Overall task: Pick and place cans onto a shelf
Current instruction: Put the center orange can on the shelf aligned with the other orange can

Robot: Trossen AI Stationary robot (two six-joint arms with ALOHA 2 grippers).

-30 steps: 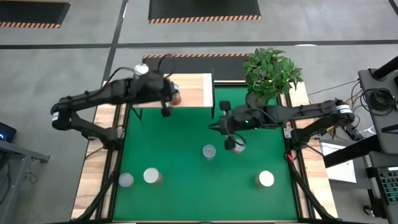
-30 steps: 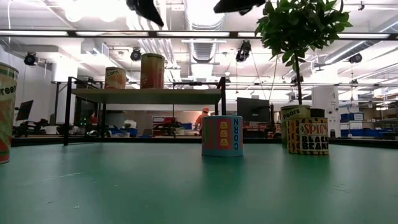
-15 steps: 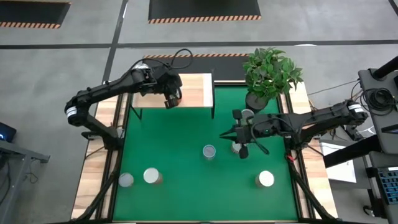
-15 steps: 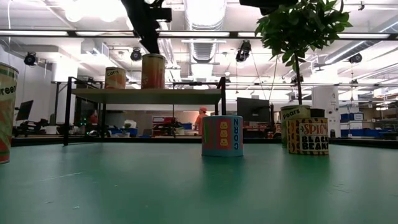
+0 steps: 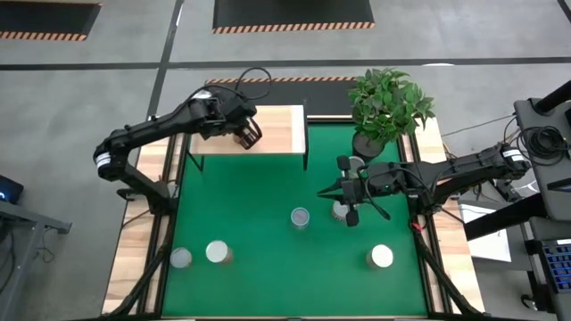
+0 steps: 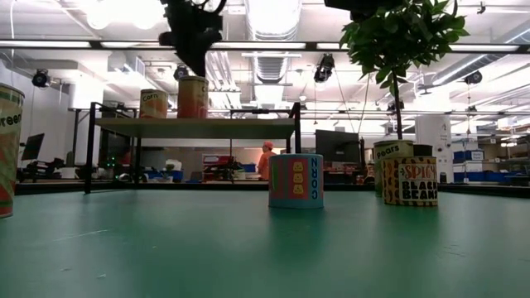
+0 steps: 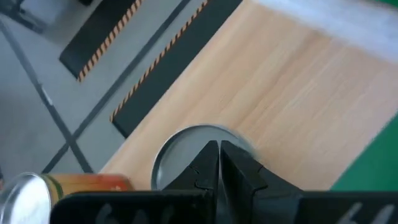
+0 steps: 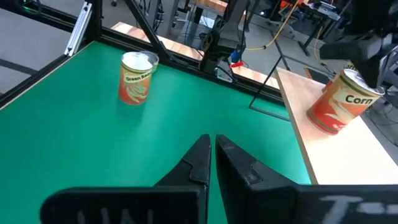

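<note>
The shelf (image 5: 278, 132) stands at the mat's far left, and its plank top also shows in the low view (image 6: 199, 127). On it stand a Corn can (image 6: 153, 103) and an orange can (image 6: 192, 98). My left gripper (image 7: 219, 155) is shut, right over the orange can's silvery top (image 7: 180, 146). My right gripper (image 8: 213, 149) is shut and empty above the green mat, beside a can (image 5: 339, 212). A blue can (image 5: 300, 217) stands mid-mat. A Green Beans can (image 8: 137, 78) stands on the mat ahead of my right gripper. My left gripper comes from above, pointing down, with its shut fingertips (image 6: 197, 73) at the orange can's round top (image 7: 186, 140). The can stands upright on the shelf plank. Whether the tips press on the lid or stand just above it cannot be told.
A potted plant (image 5: 388, 107) stands at the far right, with a can (image 5: 355, 165) beside its pot. Three more cans stand near the front edge: two at the left (image 5: 181, 259) (image 5: 217, 252) and one at the right (image 5: 381, 257).
My left gripper has gone toward the far edge over the shelf and come down to the orange can's top. That can has shifted a little toward the table's left on the plank. My right gripper has gone a little toward the right edge, then kept still.
</note>
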